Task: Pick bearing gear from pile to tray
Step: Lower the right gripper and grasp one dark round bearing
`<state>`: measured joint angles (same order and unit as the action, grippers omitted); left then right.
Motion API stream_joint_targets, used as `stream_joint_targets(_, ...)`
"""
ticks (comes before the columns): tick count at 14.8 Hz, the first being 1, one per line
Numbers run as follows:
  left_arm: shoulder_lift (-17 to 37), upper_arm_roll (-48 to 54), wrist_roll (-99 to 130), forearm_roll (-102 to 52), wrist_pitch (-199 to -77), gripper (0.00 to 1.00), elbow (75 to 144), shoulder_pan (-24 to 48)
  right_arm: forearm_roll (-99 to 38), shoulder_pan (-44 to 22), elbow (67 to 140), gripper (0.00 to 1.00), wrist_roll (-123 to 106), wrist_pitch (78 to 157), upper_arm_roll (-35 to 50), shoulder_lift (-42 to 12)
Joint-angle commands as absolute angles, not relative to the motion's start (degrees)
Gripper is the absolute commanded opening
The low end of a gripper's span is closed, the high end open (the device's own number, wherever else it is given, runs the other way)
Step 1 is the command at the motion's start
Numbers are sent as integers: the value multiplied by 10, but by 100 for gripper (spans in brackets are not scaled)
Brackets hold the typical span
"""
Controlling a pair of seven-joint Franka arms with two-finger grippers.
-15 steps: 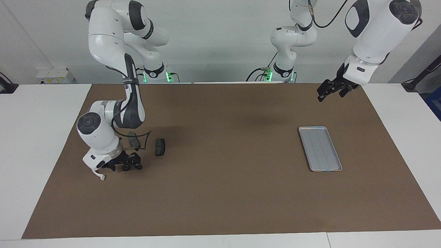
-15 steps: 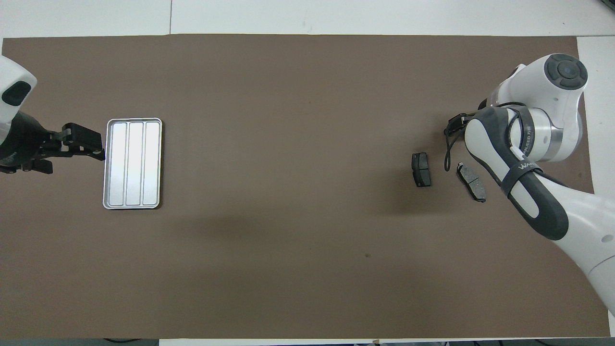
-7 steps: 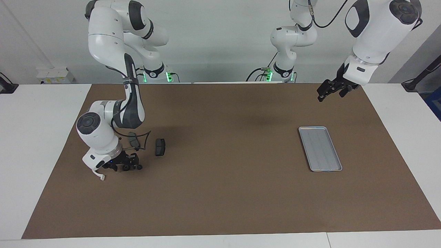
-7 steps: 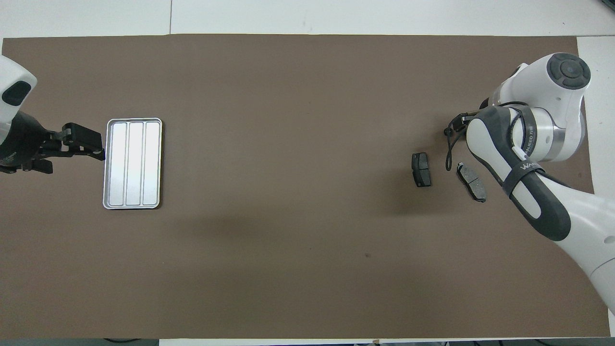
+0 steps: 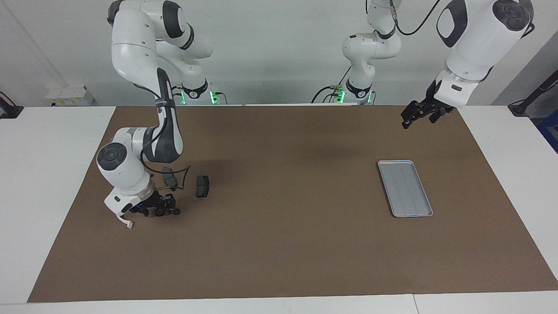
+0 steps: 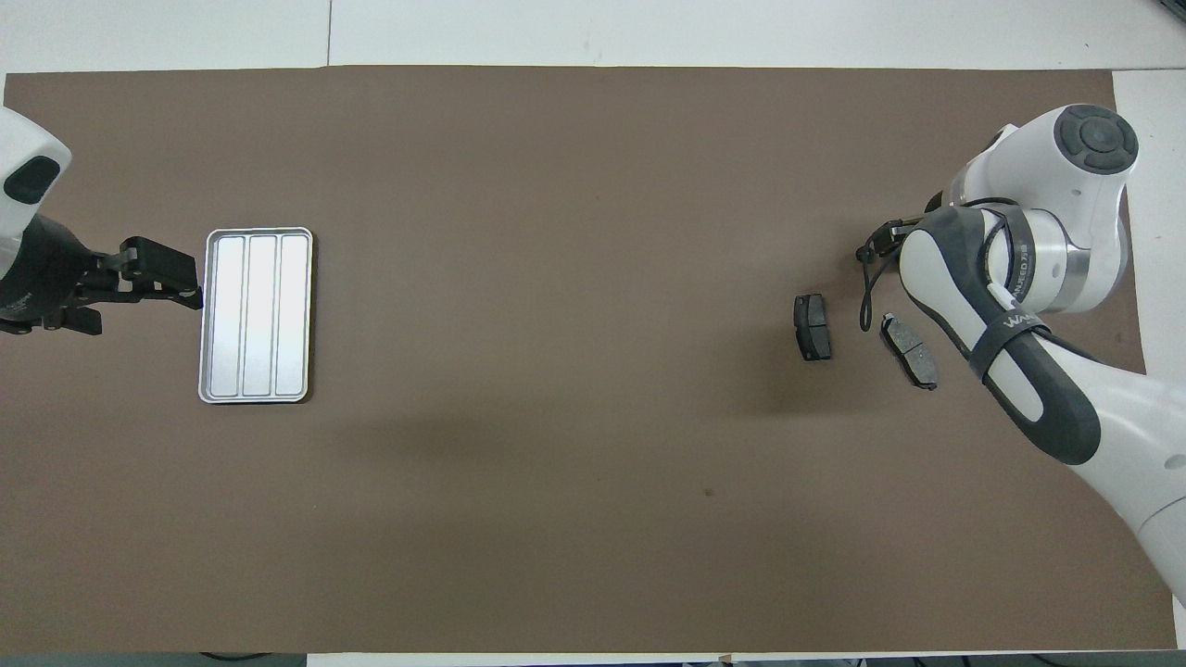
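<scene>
A brown mat (image 5: 279, 244) covers the table. The silver tray (image 5: 405, 188) lies bare toward the left arm's end. The waiting left gripper (image 5: 407, 118) hangs over the mat; its fingers are open. The right gripper (image 5: 168, 212) is low among small black round pieces (image 5: 160, 212), grip unclear, beside two brake pads (image 5: 202, 186).

**Clearance notes: pile end crowded, tray end open**

Right gripper (image 5: 163, 210) low at the table (image 5: 279, 244); small black parts sit right at its jaws, two brake pads (image 5: 202, 186) just beside them toward the robots, white bracket (image 5: 123, 219) under the wrist. Left gripper (image 5: 414, 115) hangs in air, well apart from the tray (image 5: 405, 188), nothing between. Mid-table bare.
</scene>
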<state>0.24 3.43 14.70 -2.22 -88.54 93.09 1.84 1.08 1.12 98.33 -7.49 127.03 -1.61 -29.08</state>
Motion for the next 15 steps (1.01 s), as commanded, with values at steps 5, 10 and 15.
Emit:
stream_joint_targets(5,-12,36,143,-27,-882,100,944,16,4,18,1008,60,-92,1279,-13,-281)
stream_joint_targets(10,-12,35,143,-27,-882,100,944,16,5,18,1005,15,-92,1275,-13,-281)
stream_joint_targets(15,-12,36,143,-27,-882,100,944,16,5,10,942,3,-82,1193,-12,-250)
